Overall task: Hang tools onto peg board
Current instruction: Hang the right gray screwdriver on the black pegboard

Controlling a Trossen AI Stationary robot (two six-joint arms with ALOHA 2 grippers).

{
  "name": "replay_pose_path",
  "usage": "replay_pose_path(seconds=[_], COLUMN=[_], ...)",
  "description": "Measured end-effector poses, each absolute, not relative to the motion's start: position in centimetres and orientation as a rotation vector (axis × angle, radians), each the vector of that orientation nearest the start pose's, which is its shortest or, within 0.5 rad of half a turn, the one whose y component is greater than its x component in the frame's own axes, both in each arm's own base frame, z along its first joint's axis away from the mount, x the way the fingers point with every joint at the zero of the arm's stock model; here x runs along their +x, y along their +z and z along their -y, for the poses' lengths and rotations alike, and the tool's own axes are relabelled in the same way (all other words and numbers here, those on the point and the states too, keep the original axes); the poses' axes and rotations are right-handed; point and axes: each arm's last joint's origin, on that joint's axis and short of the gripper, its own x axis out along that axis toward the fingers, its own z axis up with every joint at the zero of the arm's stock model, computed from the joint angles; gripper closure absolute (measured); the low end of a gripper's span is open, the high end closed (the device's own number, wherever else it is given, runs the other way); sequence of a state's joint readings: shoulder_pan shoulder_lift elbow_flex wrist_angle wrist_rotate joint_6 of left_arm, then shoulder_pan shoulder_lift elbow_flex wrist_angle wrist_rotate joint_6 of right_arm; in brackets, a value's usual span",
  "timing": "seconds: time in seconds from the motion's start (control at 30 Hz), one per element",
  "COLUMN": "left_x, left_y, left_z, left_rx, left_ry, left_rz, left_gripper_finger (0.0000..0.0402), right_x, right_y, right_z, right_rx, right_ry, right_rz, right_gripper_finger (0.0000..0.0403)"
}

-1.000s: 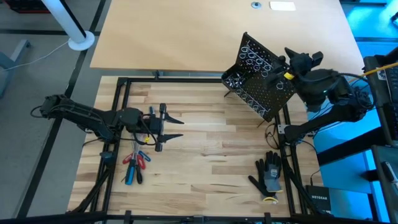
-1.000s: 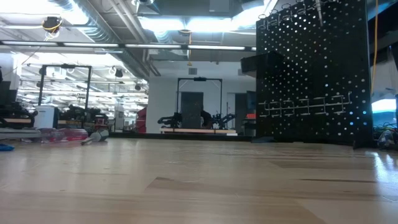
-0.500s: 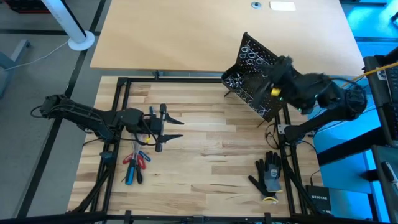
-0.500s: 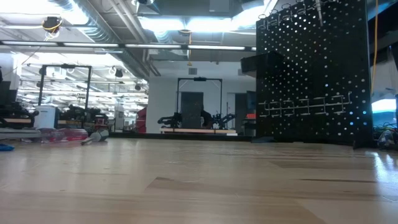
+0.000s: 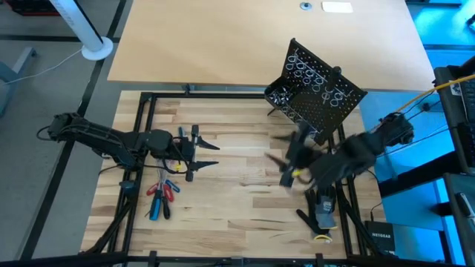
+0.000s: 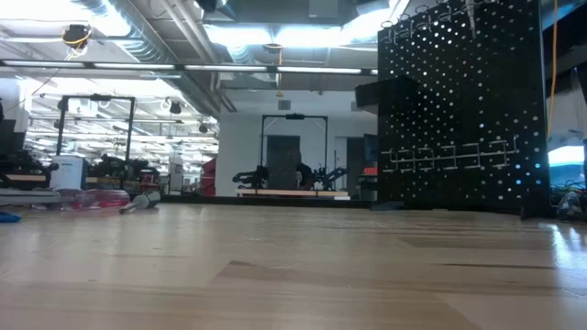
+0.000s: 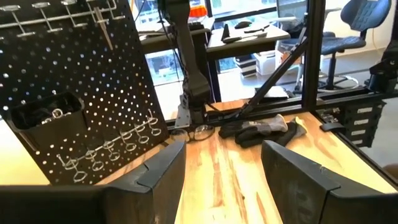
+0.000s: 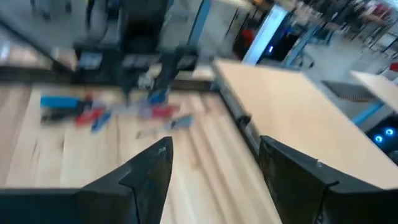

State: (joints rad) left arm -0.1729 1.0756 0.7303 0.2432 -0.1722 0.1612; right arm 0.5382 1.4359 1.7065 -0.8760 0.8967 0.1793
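The tools (image 5: 159, 194), with red and blue handles, lie in a heap on the wooden table at its near left; the right wrist view shows them blurred (image 8: 81, 112). The black peg board (image 5: 318, 90) stands on thin legs at the far right, with wire rings and a small tray (image 7: 43, 115) holding silver bits. My left gripper (image 5: 210, 154) hovers open just beyond the tools and points toward the peg board (image 7: 74, 93). My right gripper (image 5: 280, 152) hangs open and blurred over the table's right half, in front of the peg board, pointing at the tools.
A black-and-grey glove (image 5: 321, 210) lies near the table's right front corner, under my right arm. A black metal frame (image 5: 141, 133) borders the wooden table. Behind it lies a pale tabletop (image 5: 223, 44). Bare wood stretches between the two grippers.
My right gripper has swung from beside the peg board's right side toward the table's near edge and left, sinking somewhat and turning to face the tools. It stays open. My left gripper has kept its place.
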Motion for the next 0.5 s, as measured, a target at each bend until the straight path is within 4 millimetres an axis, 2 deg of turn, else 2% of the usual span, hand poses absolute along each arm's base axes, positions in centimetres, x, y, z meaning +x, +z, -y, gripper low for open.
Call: replay_pose_path(seconds=[0.1, 0.27, 0.5], left_x=[23.8, 23.9, 23.9], left_y=[29.8, 29.5, 28.9], left_z=[3.5, 3.2, 2.1], left_rx=[0.177, 0.17, 0.145], left_ry=[-0.005, 0.009, 0.052], left_rz=[-0.112, -0.146, -0.209], left_gripper_finger=[0.0201, 0.0202, 0.0202], right_x=[25.8, 26.9, 27.1], right_y=[41.6, 38.9, 36.5], right_z=[-13.6, -14.3, -14.3], right_rx=[-0.237, -0.228, -0.228], right_ry=[-0.391, -0.46, -0.575], right_rz=[-0.518, -0.625, -0.652], right_gripper_finger=[0.0166, 0.0166, 0.0166])
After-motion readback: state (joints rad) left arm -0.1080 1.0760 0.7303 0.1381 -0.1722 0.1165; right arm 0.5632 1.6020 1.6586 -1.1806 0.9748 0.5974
